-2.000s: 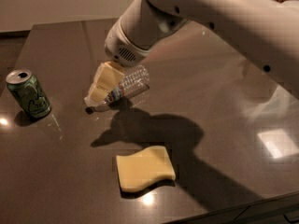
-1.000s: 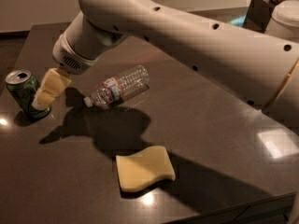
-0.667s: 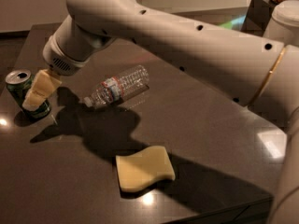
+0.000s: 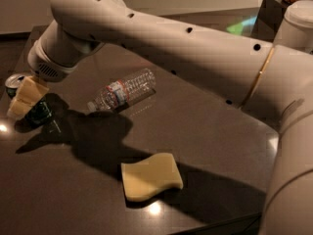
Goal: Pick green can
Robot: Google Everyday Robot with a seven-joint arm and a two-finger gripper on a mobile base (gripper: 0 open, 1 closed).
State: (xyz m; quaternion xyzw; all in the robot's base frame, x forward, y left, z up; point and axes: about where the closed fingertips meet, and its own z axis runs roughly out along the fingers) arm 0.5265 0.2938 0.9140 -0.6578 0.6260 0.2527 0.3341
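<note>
The green can (image 4: 40,112) stands upright at the far left of the dark table (image 4: 215,131). Its silver top (image 4: 13,79) shows behind the gripper and its green lower body shows below it. My gripper (image 4: 20,105), cream-coloured at the end of the large white arm (image 4: 146,31), is right at the can. It overlaps the can's front and hides most of its side. I cannot tell whether it touches the can.
A clear plastic water bottle (image 4: 122,91) lies on its side mid-table, cap to the left. A yellow wavy sponge (image 4: 150,176) lies flat near the front edge. The table's left edge is close to the can. A dark stand (image 4: 274,13) is at the back right.
The arm has swung left, from over the water bottle to the green can. The gripper now covers the can's front. The bottle, sponge and can have not moved.
</note>
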